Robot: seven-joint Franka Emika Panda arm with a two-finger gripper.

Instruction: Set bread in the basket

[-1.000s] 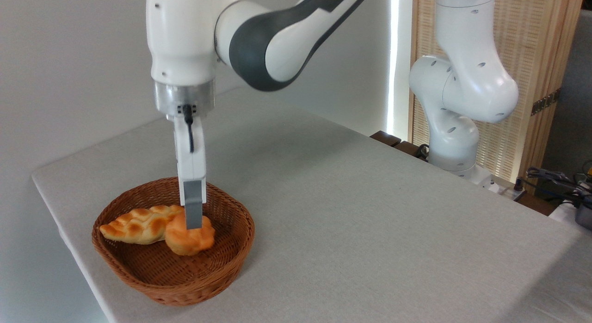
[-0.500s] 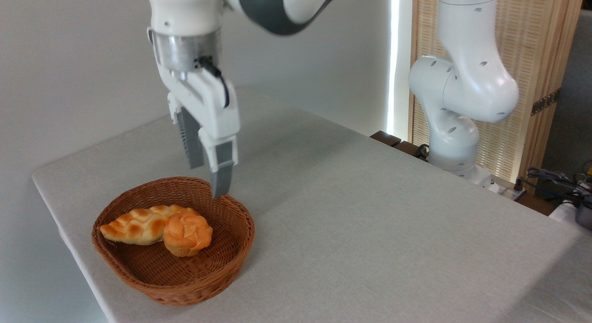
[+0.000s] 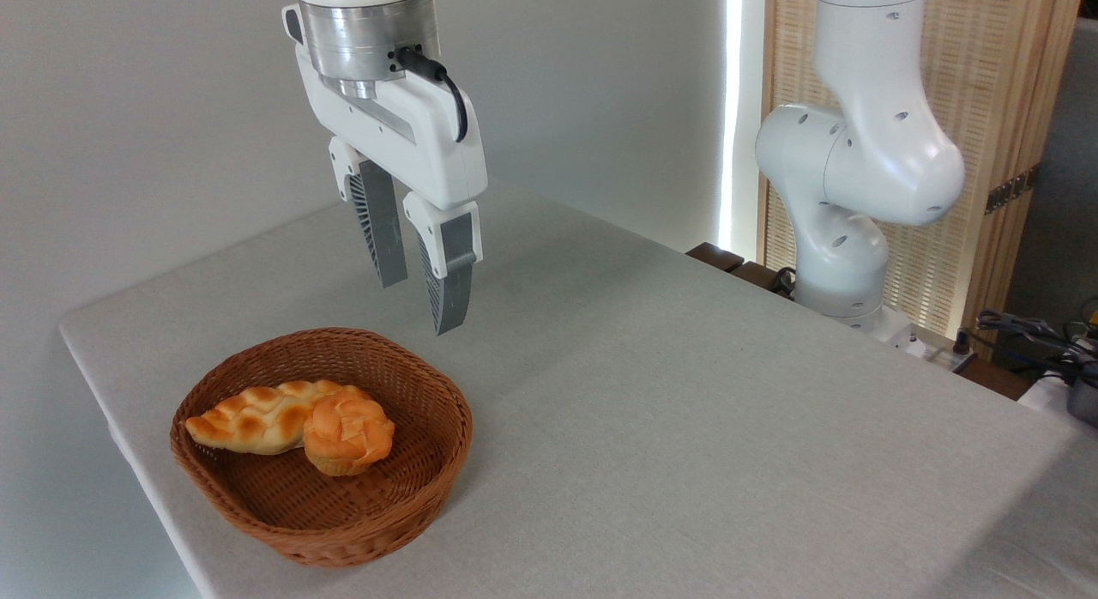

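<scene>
The round orange-golden bread (image 3: 348, 435) lies inside the reddish-brown wicker basket (image 3: 257, 505) near the table's left corner, leaning against a long braided loaf (image 3: 257, 416). My gripper (image 3: 419, 300) hangs open above the basket's far right rim, well clear of the bread, with nothing between its grey fingers (image 3: 448, 277).
The basket sits close to the left front edge of the grey table (image 3: 652, 410). The arm's white base (image 3: 845, 230) stands at the table's far right, with cables and small items (image 3: 1038, 333) beside it. A wooden slatted screen (image 3: 961, 110) is behind.
The gripper let go of the bread, rose out of the basket and moved up and to the right, turning as it went. The bread stays in the basket.
</scene>
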